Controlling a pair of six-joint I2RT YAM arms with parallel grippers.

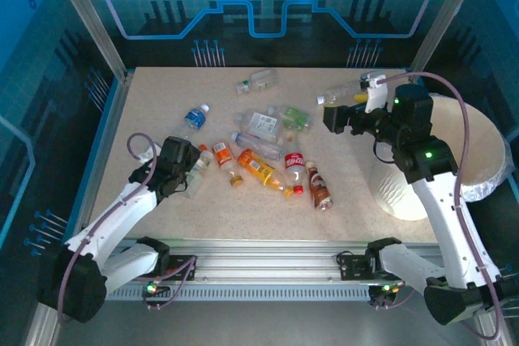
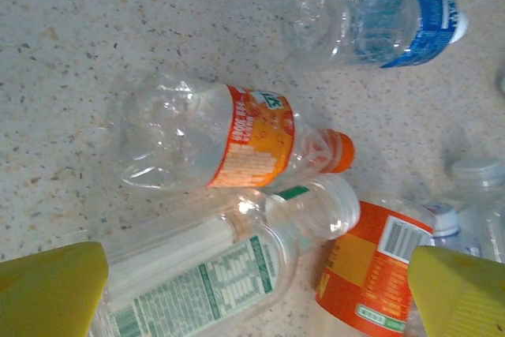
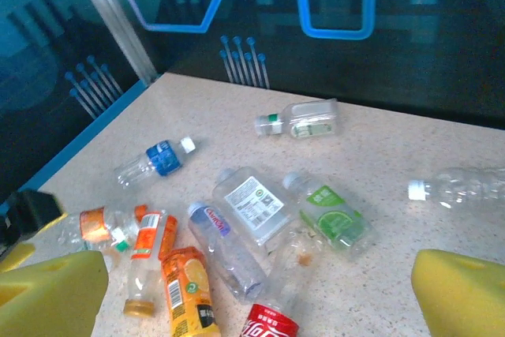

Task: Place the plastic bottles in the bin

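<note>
1. Most of the table (image 1: 154,103) is bare along its far and left edges. The plastic bottles (image 1: 261,169) lie scattered around its middle.
2. The bin (image 1: 486,151) stands at the table's right edge behind the right arm, well apart from the left arm.
3. The right gripper (image 1: 335,117) hangs with its fingers spread wide and nothing between them, near a clear bottle (image 1: 336,95).
4. The left gripper (image 2: 256,293) sits low over the heap's left end, fingers apart, above the green-printed bottle (image 2: 197,286), not yet down around it.
5. Judged from this, the grip should close squarely across that bottle's body, not its cap.
6. The orange-labelled bottle (image 2: 237,144) lies just beside it, so a straight lift before swinging right looks safest.
</note>
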